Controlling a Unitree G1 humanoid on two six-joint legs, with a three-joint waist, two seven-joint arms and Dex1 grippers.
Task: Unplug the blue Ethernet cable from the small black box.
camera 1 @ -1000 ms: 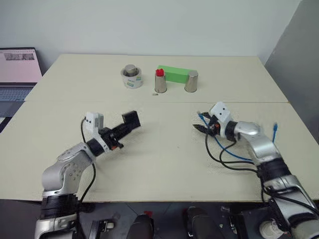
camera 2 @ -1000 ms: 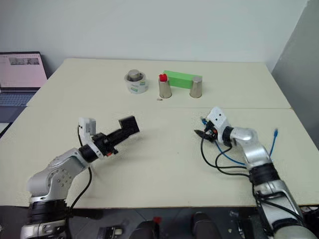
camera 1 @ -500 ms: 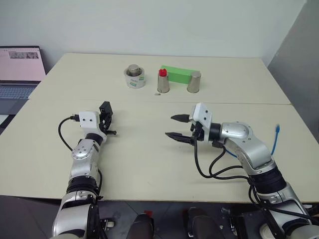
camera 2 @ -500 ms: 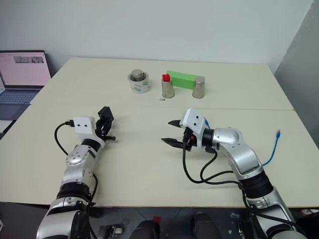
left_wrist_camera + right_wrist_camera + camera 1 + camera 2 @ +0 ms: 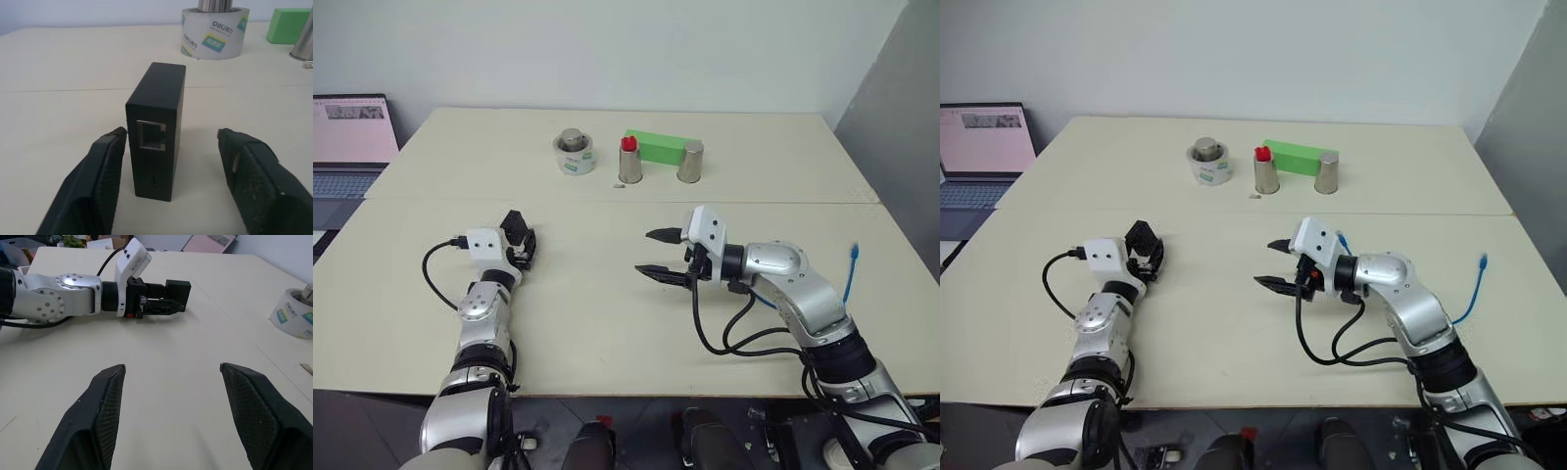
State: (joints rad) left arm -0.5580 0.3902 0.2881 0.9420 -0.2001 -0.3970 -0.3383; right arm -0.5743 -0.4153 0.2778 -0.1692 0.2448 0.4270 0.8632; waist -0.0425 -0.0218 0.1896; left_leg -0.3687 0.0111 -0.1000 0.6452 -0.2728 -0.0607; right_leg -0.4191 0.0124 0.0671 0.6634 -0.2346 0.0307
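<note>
left wrist view: one small black box (image 5: pixel 157 128) stands between open left end effector (image 5: pixel 171 147) fingers; right end effector (image 5: pixel 656 253) open, empty.

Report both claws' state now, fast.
Left claw: open, the small black box standing between its fingers, not gripped.
Right claw: open, holding nothing.

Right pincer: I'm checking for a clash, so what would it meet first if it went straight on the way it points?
Probably the left pincer and the small black box standing on the table between its fingers. The right pincer is open; depth is uncertain.
</note>
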